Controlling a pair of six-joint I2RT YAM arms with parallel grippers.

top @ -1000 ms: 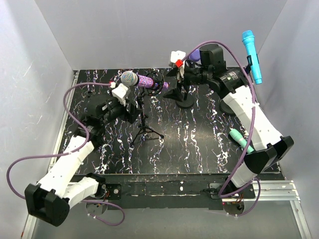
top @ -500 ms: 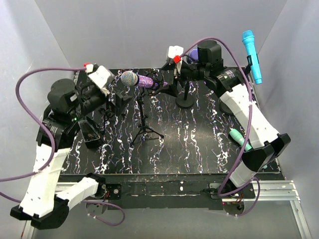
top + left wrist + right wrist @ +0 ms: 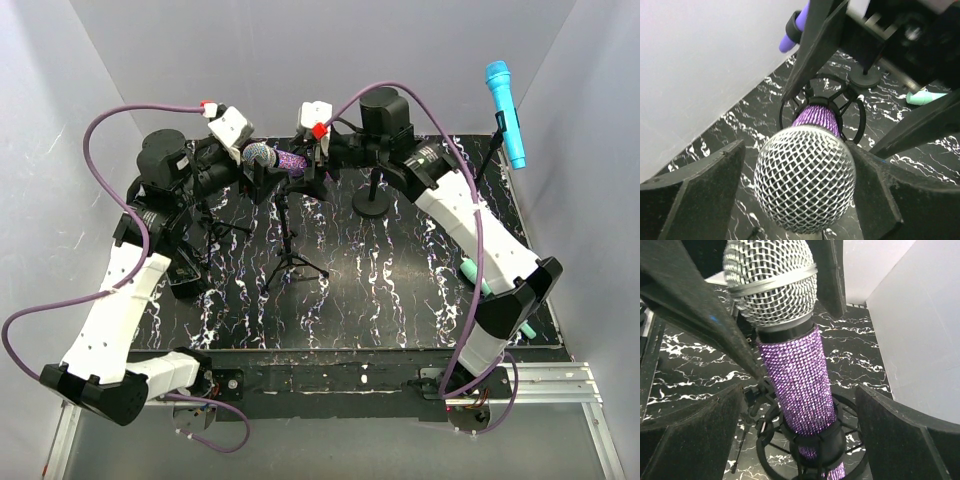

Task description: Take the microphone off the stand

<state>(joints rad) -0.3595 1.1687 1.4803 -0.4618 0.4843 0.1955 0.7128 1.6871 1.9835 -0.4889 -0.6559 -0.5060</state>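
Left hand (image 3: pixel 799 155) open, fingers (image 3: pixel 705 185) flanking mesh head of microphone (image 3: pixel 795 375), right hand (image 3: pixel 797 395) spread wide astride its purple body, clear of it, microphone seated in stand (image 3: pixel 290 262) cradle, stand on table (image 3: pixel 400 290)

Purple glitter microphone with a silver mesh head (image 3: pixel 275 158) sits in the black tripod stand (image 3: pixel 290 262), rear-centre on the tabletop (image 3: pixel 400 290). Left gripper (image 3: pixel 805 200) jaws flank its head from the left, and right gripper (image 3: pixel 800 430) jaws flank its body from the right. Teal plastic microphone (image 3: pixel 478 278) lies far right.

Bright even light, soft shadows, microphone (image 3: pixel 805 185) sharp in both wrist views, wide-angle stretch at edges
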